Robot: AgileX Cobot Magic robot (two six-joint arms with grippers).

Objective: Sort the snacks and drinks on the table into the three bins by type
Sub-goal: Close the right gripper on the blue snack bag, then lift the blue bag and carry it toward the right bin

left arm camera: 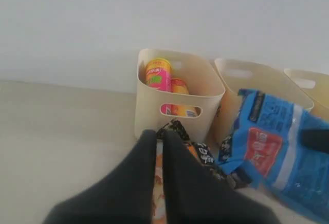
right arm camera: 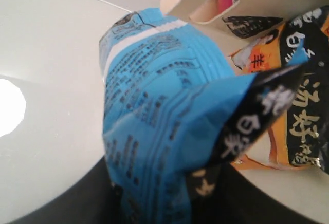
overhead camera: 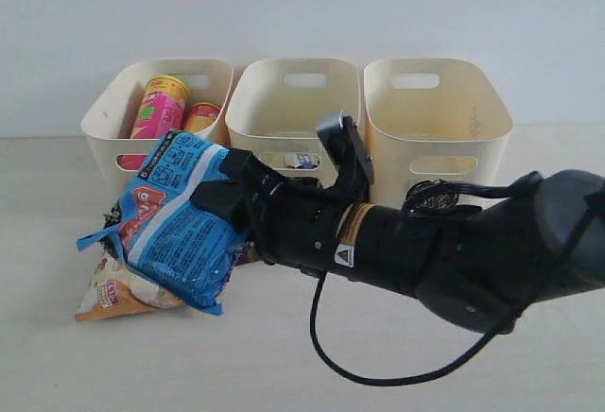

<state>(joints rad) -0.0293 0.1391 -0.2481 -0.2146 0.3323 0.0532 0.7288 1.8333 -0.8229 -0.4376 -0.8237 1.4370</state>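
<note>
The right claw (overhead camera: 222, 190) pinches the blue crinkly packet (overhead camera: 175, 223), which hangs beyond its tips, low over the desk (overhead camera: 284, 365) — lift higher first, clear the cream bins (overhead camera: 248, 100) at the rim, release only well inside.

The blue packet (overhead camera: 175, 223) is bright sky blue, crossed by a white band and a red panel, with dense dark print on its back (the right wrist view shows it as rows of tiny lines). The orange-and-white packet (overhead camera: 115, 291) carries orange, cream and a black panel with pale characters. The three bins (overhead camera: 253, 114) are cream; the right one bears a bold black scribble, partly hidden behind the arm. The pink tube (overhead camera: 156, 114) has a yellow top, and the yellow tube (overhead camera: 201, 115) looks orange-yellow. The carton (overhead camera: 302, 160) shows blue and white. The table (overhead camera: 142, 374) is pale beige. The right gripper (overhead camera: 219, 185) is black.
</note>
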